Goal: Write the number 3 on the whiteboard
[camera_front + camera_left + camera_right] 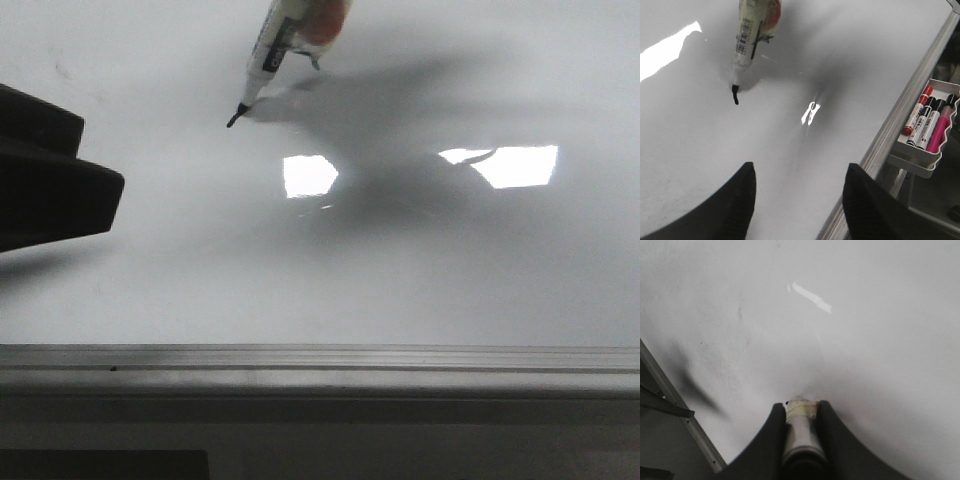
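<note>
The whiteboard [420,280] fills the front view, glossy white-grey. My right gripper [801,407] is shut on a white marker pen [268,55], which is taped at the barrel. The pen slants down to the board, its black tip [236,118] at or just on the surface. In the left wrist view the pen [747,37] ends in a short dark mark at the tip [735,96]. No number 3 shows on the board. My left gripper [800,172] is open and empty, low over the board near its rail, at the left in the front view [100,155].
A grey metal edge rail [320,358] runs along the near side of the board and also shows in the left wrist view [900,115]. A white tray [920,159] beyond the rail holds red, black and pink markers. Bright light reflections [308,175] lie mid-board.
</note>
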### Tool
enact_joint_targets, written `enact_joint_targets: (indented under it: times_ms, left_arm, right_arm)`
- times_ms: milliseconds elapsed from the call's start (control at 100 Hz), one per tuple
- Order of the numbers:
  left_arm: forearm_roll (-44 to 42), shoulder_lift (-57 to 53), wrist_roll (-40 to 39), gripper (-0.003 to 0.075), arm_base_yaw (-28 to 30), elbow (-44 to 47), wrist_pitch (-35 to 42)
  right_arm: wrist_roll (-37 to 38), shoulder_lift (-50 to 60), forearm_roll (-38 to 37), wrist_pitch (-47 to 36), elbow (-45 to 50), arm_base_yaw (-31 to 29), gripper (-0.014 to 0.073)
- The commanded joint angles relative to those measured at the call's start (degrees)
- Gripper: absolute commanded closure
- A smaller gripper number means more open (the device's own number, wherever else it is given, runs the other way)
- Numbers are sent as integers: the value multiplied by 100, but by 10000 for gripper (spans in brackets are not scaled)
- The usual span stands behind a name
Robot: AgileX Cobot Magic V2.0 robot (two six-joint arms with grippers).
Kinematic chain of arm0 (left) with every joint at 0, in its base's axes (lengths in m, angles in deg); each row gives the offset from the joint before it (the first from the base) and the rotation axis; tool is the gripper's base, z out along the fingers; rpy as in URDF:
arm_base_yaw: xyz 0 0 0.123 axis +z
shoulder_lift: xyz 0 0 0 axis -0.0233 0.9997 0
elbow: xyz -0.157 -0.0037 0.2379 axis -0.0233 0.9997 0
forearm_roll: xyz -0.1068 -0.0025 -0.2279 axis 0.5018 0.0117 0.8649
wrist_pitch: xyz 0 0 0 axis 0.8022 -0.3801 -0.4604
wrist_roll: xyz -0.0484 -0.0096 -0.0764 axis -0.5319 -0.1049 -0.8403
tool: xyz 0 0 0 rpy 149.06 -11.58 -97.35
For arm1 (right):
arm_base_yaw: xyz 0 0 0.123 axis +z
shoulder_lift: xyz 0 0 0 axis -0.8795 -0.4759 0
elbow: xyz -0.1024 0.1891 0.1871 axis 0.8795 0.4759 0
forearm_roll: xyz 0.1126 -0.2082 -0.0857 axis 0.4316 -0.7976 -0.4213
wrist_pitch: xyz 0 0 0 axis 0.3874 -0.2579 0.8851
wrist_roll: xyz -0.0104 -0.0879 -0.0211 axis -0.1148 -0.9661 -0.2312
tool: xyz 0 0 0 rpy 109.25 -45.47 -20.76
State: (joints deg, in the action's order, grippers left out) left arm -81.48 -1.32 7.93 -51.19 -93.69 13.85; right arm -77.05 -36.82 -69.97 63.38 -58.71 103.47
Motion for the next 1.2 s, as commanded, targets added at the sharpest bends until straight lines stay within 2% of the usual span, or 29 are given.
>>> enact_joint_targets:
  times_ms: [0,130,350,620,790,920,1190]
  left_arm:
    - [87,-50,-63,367,-34,-149,452]
    - [87,-50,-63,367,-34,-149,452]
    - [87,-50,-63,367,-34,-149,455]
    - [87,-50,-63,367,-34,-149,455]
    - [87,-50,-63,367,-34,-149,455]
    - [87,-50,-63,367,-34,-149,455]
    - [1,28,-63,367,-34,-149,856]
  right_arm:
    - [-68,257,-249,-65,-198,-142,658]
    - [-68,283,-208,504,-148,-115,658]
    - [-68,-47,-198,197,-22,317,658]
    - [174,88,-421,1063,-9,349,655]
    - [185,-172,-380,557,104,774,655]
    - [194,-334,-347,92,59,838,655]
    - [194,-48,-293,32,22,1262,655]
